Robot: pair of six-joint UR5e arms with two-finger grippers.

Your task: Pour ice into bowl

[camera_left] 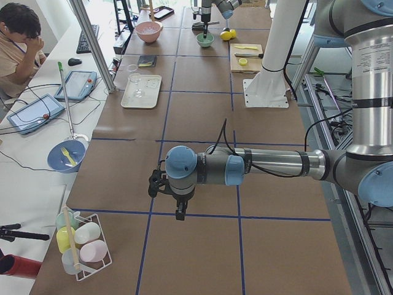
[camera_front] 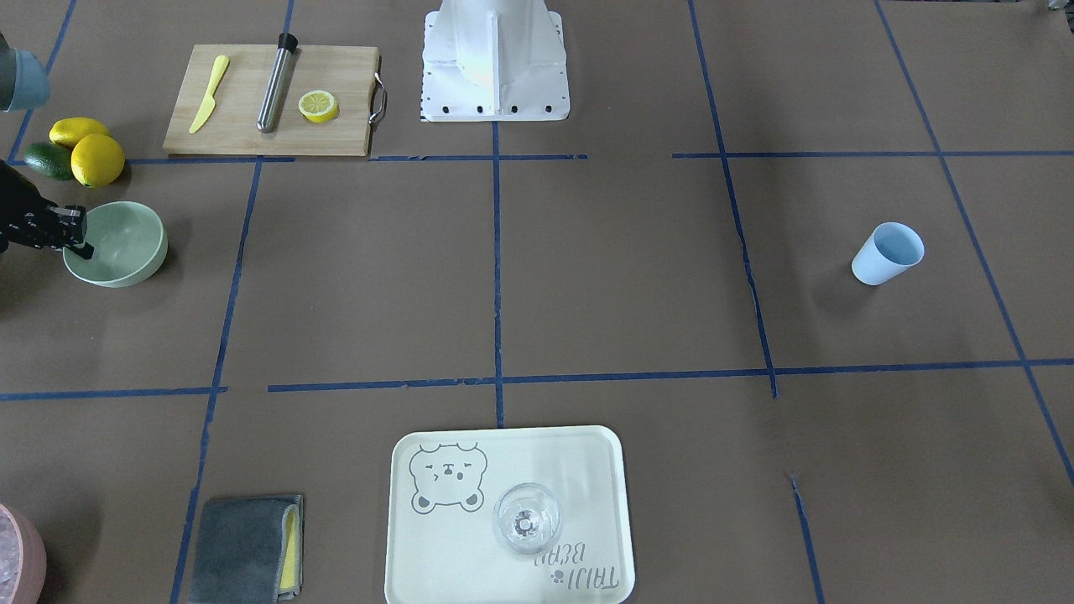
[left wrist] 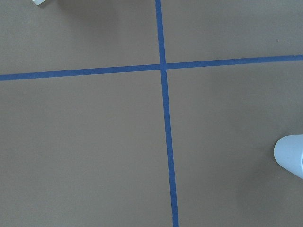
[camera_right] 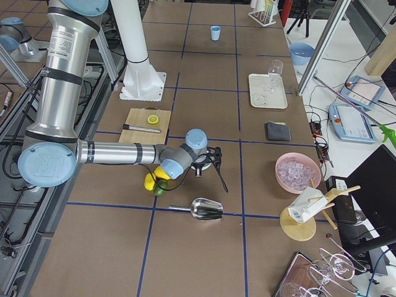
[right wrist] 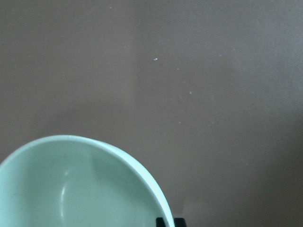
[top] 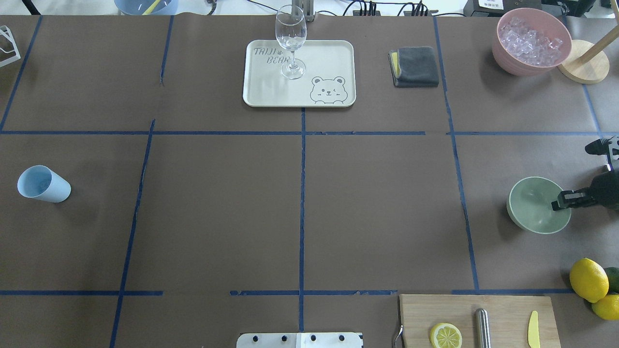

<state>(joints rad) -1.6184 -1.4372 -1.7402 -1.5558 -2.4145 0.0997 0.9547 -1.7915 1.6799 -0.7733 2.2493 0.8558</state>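
Observation:
The pale mint-green bowl (top: 534, 208) stands at the table's right end and looks empty; it also shows in the front view (camera_front: 126, 239) and the right wrist view (right wrist: 71, 189). My right gripper (top: 561, 200) sits at its outer rim (camera_front: 81, 243), jaws close together on the rim. The light blue cup (top: 42, 183) stands far off at the left end (camera_front: 888, 253), with no gripper near it. Clear ice cubes show in the pink container. My left gripper (camera_left: 178, 209) hangs over bare table near the cup (left wrist: 291, 156); it is open.
A pink container (top: 531, 41) with whitish contents stands at the back right, and a metal scoop (camera_right: 204, 209) lies near it. A tray (top: 271, 92) holds a wine glass (top: 291, 41). A cutting board (top: 476, 321), lemons (top: 589, 280) and a grey cloth (top: 415, 66) are also there.

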